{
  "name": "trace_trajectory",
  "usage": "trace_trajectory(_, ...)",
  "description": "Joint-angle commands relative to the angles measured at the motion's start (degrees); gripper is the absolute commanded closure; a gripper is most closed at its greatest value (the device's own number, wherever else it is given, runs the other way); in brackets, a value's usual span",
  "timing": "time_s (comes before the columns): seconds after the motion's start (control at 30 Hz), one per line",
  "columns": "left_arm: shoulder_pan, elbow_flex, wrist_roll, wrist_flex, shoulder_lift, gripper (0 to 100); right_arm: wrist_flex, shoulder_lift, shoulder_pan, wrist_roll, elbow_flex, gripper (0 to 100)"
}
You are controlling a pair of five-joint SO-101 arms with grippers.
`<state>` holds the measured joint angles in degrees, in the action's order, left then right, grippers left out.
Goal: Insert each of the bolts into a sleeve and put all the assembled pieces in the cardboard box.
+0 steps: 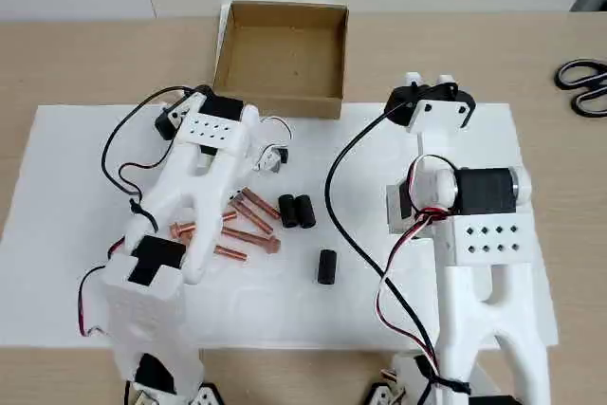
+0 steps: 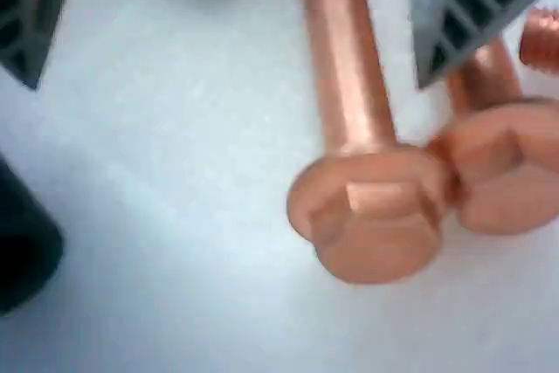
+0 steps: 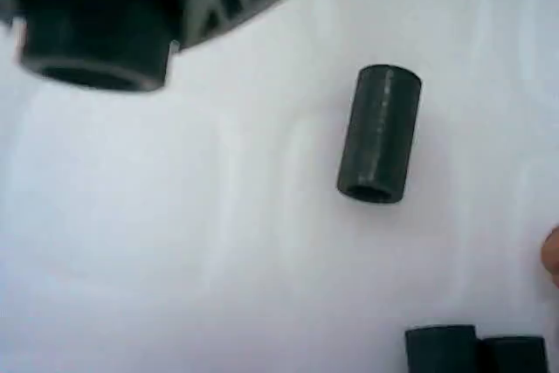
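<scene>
Several copper bolts (image 1: 237, 225) lie on the white mat (image 1: 76, 234) beside my left arm (image 1: 204, 154). In the left wrist view two bolt heads (image 2: 376, 216) touch, and my left gripper (image 2: 244, 32) is open low over them, with one grey finger (image 2: 35, 15) on each side of a shaft. Two black sleeves (image 1: 297, 211) lie side by side and a third sleeve (image 1: 327, 266) lies alone. In the right wrist view my right gripper (image 3: 131, 6) is shut on another black sleeve (image 3: 96, 45), held above the mat near the lone sleeve (image 3: 380, 133). The cardboard box (image 1: 232, 54) stands empty at the back.
Black scissors (image 1: 583, 82) lie on the wooden table at the far right, off the mat. Black and red cables (image 1: 356, 234) from the right arm trail across the mat between the sleeves and that arm.
</scene>
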<state>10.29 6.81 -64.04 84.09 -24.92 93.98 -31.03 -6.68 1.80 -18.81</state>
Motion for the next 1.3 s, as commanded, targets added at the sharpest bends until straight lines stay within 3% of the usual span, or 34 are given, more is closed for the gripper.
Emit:
trace_trajectory(0.0, 0.1, 2.0, -0.5, -1.8, 0.2, 74, -0.4, -1.5, 0.4, 0.3, 0.3, 99.5)
trace_trajectory(0.17, 0.5, -0.3, -0.6, -5.1, 0.2, 74, -0.4, -1.6, 0.4, 0.3, 0.3, 99.5)
trace_trajectory(0.7, 0.4, -0.8, -0.6, -2.0, -3.7, 74, -0.4, -1.6, 0.4, 0.3, 0.3, 99.5)
trace_trajectory(0.83, 0.1, -0.5, -0.6, -2.4, -8.0, 80, -0.4, -1.8, 0.4, 0.3, 0.3, 99.5)
trace_trajectory(1.03, 0.1, 0.9, -0.5, -2.5, -8.7, 99, -0.4, -1.6, 0.4, 0.3, 0.3, 99.5)
trace_trajectory(1.27, 0.4, 5.3, -0.5, -2.4, -8.7, 100, -0.4, -1.6, 0.4, 0.3, 0.3, 99.5)
